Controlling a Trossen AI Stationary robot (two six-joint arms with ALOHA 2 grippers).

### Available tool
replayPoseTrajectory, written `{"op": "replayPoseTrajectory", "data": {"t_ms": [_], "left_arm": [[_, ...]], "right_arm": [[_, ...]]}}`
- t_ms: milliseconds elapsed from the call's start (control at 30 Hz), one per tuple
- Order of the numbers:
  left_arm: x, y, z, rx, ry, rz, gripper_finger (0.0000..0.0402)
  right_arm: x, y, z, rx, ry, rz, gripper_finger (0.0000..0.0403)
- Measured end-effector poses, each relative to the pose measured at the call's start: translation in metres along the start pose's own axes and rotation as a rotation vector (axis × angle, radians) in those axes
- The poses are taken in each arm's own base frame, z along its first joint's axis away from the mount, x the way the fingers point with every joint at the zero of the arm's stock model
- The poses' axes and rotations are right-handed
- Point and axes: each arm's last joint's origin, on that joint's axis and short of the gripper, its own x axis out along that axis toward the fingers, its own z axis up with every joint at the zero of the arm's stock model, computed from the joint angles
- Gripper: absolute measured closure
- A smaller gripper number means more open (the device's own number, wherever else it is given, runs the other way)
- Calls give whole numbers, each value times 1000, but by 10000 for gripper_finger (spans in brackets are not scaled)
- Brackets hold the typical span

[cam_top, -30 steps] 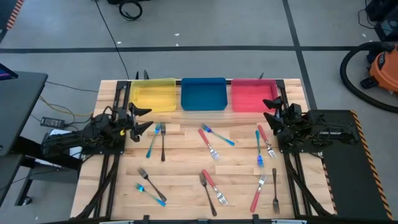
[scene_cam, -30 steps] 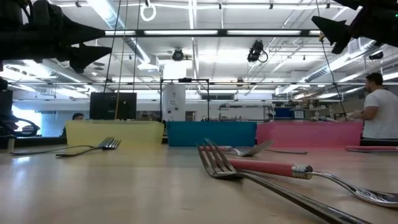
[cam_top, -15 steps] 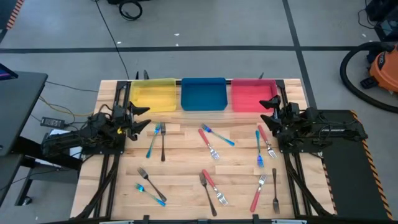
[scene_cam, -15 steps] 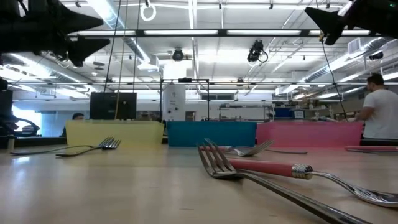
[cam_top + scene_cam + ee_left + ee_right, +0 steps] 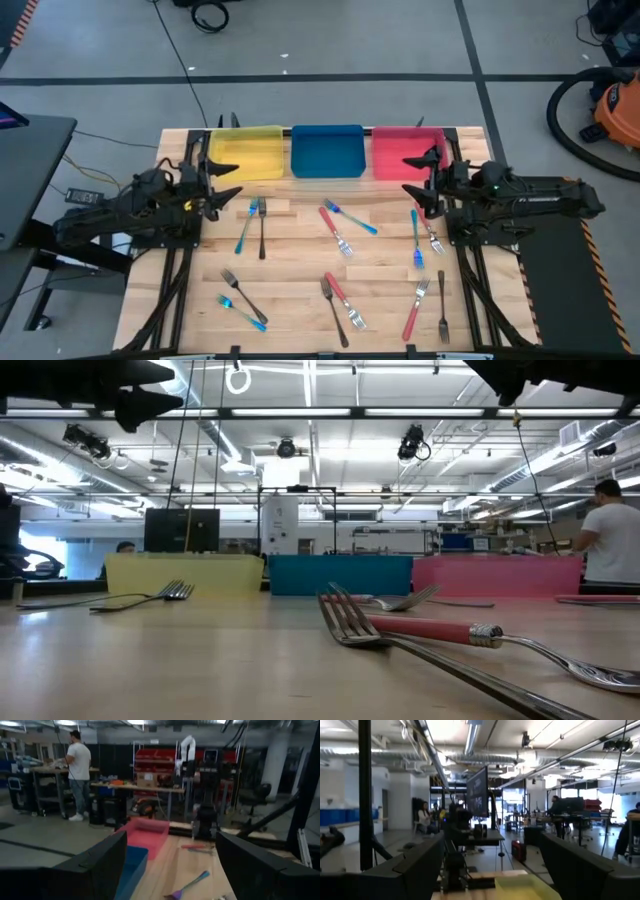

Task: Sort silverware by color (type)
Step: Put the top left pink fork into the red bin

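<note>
Silverware (image 5: 338, 232) lay scattered across wooden table (image 5: 300, 270), none in bins: blue, red and dark forks mixed in loose pairs. Yellow bin (image 5: 246, 153), blue bin (image 5: 327, 151), pink bin (image 5: 407, 153) stood in row at far edge. Left gripper (image 5: 222, 181) hung above table's left edge near yellow bin, fingers spread wide, holding nothing. Right gripper (image 5: 420, 176) hung at right side just beside pink bin, fingers likewise wide apart. Person (image 5: 606, 532) stood in room beyond.

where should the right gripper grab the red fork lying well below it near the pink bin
Grip the red fork mid-handle, from straight above: it lies flat beside a blue fork, its tines angled away from it. The open right gripper hovers well above it by the pink bin.
</note>
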Motion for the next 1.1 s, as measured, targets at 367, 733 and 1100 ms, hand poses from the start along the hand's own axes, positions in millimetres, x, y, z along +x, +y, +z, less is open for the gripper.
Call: {"op": "replayPoseTrajectory", "data": {"t_ms": [367, 733, 1100], "left_arm": [[19, -2, 2, 35, 144, 3, 95], [35, -2, -16, 1, 306, 13, 95], [50, -3, -25, -64, 352, 31, 95]], "right_arm": [[5, 2, -4, -65, 14, 48, 69], [21, 5, -21, 5, 79, 88, 69], [33, 20, -48, 167, 235, 239, 69]]}}
